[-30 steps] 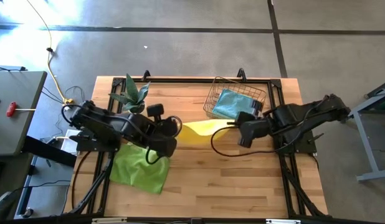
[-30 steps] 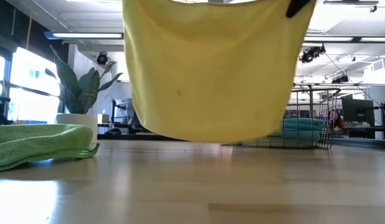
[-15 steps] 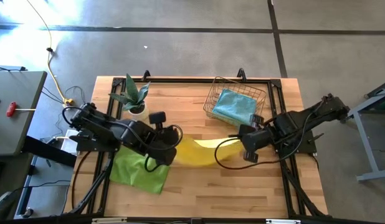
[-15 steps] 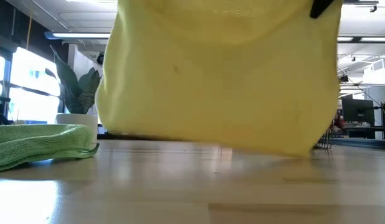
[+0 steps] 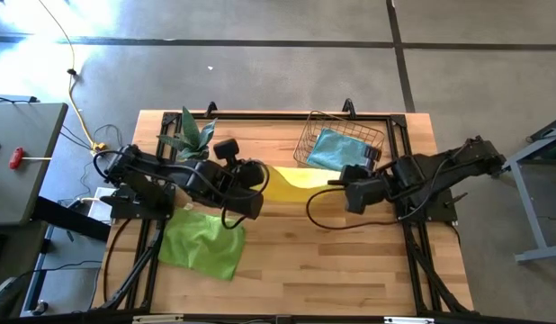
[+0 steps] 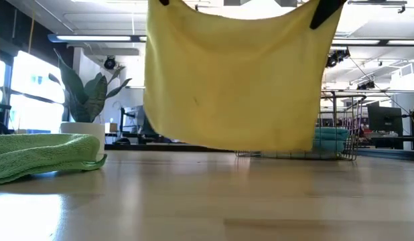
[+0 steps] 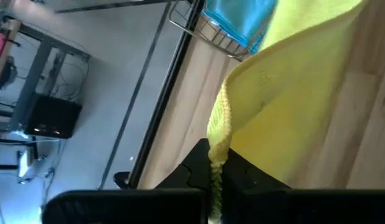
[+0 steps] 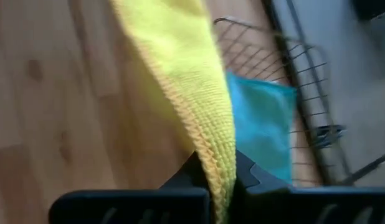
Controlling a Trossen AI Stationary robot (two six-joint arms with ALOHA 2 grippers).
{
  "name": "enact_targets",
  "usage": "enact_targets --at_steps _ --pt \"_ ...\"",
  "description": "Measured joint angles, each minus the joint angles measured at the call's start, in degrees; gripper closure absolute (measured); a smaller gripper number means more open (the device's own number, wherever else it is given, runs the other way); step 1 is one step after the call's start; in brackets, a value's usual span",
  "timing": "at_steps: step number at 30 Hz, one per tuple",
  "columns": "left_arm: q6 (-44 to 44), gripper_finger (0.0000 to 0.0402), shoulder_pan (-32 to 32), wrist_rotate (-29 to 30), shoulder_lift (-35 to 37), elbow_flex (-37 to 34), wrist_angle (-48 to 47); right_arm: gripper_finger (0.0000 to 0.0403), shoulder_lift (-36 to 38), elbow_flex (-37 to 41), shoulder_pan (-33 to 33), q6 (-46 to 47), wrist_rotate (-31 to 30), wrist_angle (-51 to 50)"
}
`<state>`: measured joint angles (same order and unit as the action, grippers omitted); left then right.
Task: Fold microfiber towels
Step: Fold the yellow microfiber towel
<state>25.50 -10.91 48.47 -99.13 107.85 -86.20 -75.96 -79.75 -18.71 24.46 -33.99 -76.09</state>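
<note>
A yellow microfiber towel (image 6: 237, 80) hangs as a sheet between my two grippers over the middle of the table, its lower edge (image 6: 234, 145) just clear of the wood. My left gripper (image 5: 259, 184) is shut on its left top corner and my right gripper (image 5: 336, 184) on its right top corner. A lime green towel (image 5: 202, 244) lies crumpled flat on the table near the left front. A teal blue towel (image 5: 335, 148) lies in the wire basket (image 5: 307, 135). My left gripper pinches the yellow towel's top edge at its left corner (image 7: 218, 151) between its two fingers, slanting down from the table's left. The cloth hangs below, lifted clear. My right gripper pinches the top edge at the right corner (image 8: 215, 163) between its two fingers, slanting down from the table's right. The top edge sags a little between the two holds.
A small potted plant (image 5: 193, 138) stands at the far left of the table, the wire basket at the far right. Bare wood (image 5: 332, 252) lies in front of the hanging towel.
Both grippers swung toward the table's near edge and a little down with the yellow towel, then came back toward the far edge and up. The towel swung with them and now hangs about where it was a second ago, clear of the table.
</note>
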Motion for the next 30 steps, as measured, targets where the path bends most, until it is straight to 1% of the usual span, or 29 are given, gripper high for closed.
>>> enact_targets --at_steps 2,3,6,7,9,14,18,21,25,28,30 --pt "1.6 0.0401 -0.5 -1.2 0.0 0.0 0.1 0.0403 0.0 0.0 -0.8 1.5 2.2 0.0" --pt "2.8 0.0401 -0.8 -3.0 0.0 0.0 0.1 0.0403 0.0 0.0 -1.2 2.7 4.1 0.0" --pt "7.0 0.0401 -2.2 -12.4 0.0 -0.6 1.5 0.0403 -0.2 0.0 -2.5 8.4 13.7 0.0" --pt "7.8 0.0401 -2.8 -14.8 -0.2 -1.7 3.5 0.0403 -0.6 0.0 -3.1 10.7 16.4 0.0" --pt "8.0 0.0401 -4.2 -17.8 -0.5 -5.0 8.4 0.0403 -2.0 0.0 -5.0 14.2 19.5 0.1" --pt "7.5 0.0401 -8.4 -23.8 -2.7 -15.7 22.5 0.0403 -8.4 0.0 -10.7 18.1 22.1 1.0" --pt "8.5 0.0402 -12.1 -28.7 -5.3 -21.2 32.1 0.0403 -15.4 0.0 -15.3 20.5 23.9 4.0" --pt "10.2 0.0401 -15.1 -32.0 -7.9 -21.9 35.7 0.0403 -20.6 0.0 -18.6 20.7 26.8 6.6" --pt "10.3 0.0402 -18.8 -34.2 -10.5 -21.8 39.8 0.0403 -26.4 0.0 -21.4 20.7 31.3 11.3" --pt "10.3 0.0401 -20.6 -35.8 -12.4 -21.9 41.4 0.0403 -29.6 0.0 -22.7 19.1 34.6 15.9" --pt "10.3 0.0401 -21.2 -36.1 -13.6 -21.8 41.6 0.0403 -30.9 0.0 -23.1 17.8 36.3 17.1"
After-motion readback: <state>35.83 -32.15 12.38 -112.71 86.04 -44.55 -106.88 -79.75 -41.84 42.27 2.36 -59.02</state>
